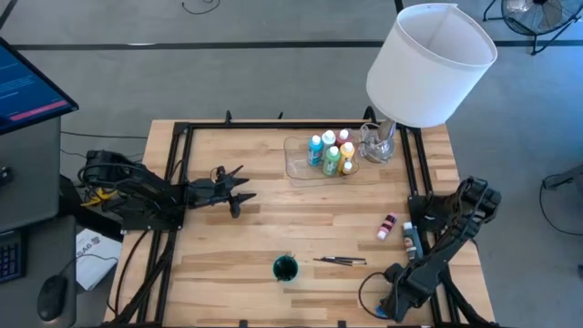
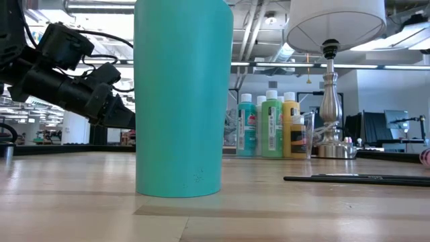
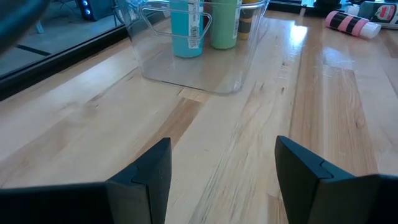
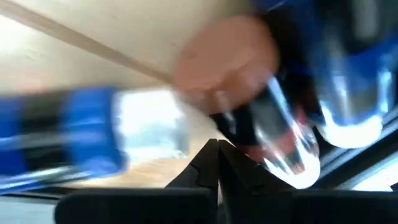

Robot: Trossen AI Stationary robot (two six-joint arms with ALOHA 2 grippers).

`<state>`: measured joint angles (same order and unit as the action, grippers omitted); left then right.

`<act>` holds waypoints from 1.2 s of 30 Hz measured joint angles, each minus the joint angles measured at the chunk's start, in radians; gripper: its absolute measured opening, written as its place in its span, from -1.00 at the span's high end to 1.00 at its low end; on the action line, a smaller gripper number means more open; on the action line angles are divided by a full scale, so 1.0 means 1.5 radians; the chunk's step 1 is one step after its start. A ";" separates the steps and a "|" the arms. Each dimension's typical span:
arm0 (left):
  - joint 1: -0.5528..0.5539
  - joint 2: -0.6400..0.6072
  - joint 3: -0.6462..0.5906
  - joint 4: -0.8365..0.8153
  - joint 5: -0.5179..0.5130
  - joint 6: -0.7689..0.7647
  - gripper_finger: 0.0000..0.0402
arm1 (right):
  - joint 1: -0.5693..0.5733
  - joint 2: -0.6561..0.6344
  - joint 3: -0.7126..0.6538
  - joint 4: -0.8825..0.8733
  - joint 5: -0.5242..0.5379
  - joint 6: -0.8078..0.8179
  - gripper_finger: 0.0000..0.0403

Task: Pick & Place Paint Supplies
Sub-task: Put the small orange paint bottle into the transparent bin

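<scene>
1. Left gripper partly open, empty, hovering low over bare wood at the table's left-middle, aimed toward the tray.
2. Right gripper pressed together, holding nothing visible, moving low over the near right part of the table.
3. Bottles standing upright, packed together inside the clear tray at the far middle, just beside the lamp base; teal, green and yellow ones clear in the low view.
4. Pink bottle lying on its side on the wood toward the right, near a dark bottle at the frame rail.
5. Brushes lying flat near the front, just right of the teal cup.
6. Likely handling, bottles: light, rigid plastic, smooth and a bit slippery; round body prone to rolling when lying down. Best taken across the middle of the body, jaws square to its axis, below the white cap.
7. Likely handling, brushes: very light, thin, stiff; hard to pinch off flat wood. Best taken mid-handle, fingertips pressed down to the surface either side.
8. Risk: nudging the pink bottle and sending it rolling toward the rail.
</scene>
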<state>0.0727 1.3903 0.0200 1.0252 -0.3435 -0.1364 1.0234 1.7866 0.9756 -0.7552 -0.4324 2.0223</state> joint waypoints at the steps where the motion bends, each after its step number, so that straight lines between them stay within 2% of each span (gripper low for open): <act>1: 0.000 0.000 0.000 0.000 0.000 0.000 0.07 | -0.007 0.000 0.001 -0.013 0.001 -0.012 1.00; 6: 0.000 0.000 0.000 0.001 0.000 0.000 0.07 | -0.041 -0.002 0.003 -0.065 0.007 -0.058 1.00; 9: 0.000 0.000 0.000 0.001 0.000 0.000 0.07 | -0.056 0.000 -0.003 -0.102 0.050 -0.075 1.00; 15: 0.000 0.000 0.000 0.001 0.002 0.000 0.07 | -0.067 0.001 -0.001 -0.166 0.063 -0.076 1.00; 23: 0.000 0.000 0.000 0.001 0.002 0.000 0.07 | -0.069 0.001 0.007 -0.176 0.071 -0.063 1.00; 32: 0.000 0.000 0.000 0.001 0.003 0.000 0.07 | -0.074 -0.027 0.105 -0.257 0.097 -0.066 1.00; 36: 0.000 0.000 0.000 0.001 0.003 0.000 0.07 | -0.073 -0.039 0.159 -0.221 0.098 -0.034 1.00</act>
<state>0.0727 1.3903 0.0196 1.0260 -0.3392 -0.1364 0.9138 1.7287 1.2136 -1.0865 -0.2859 1.9717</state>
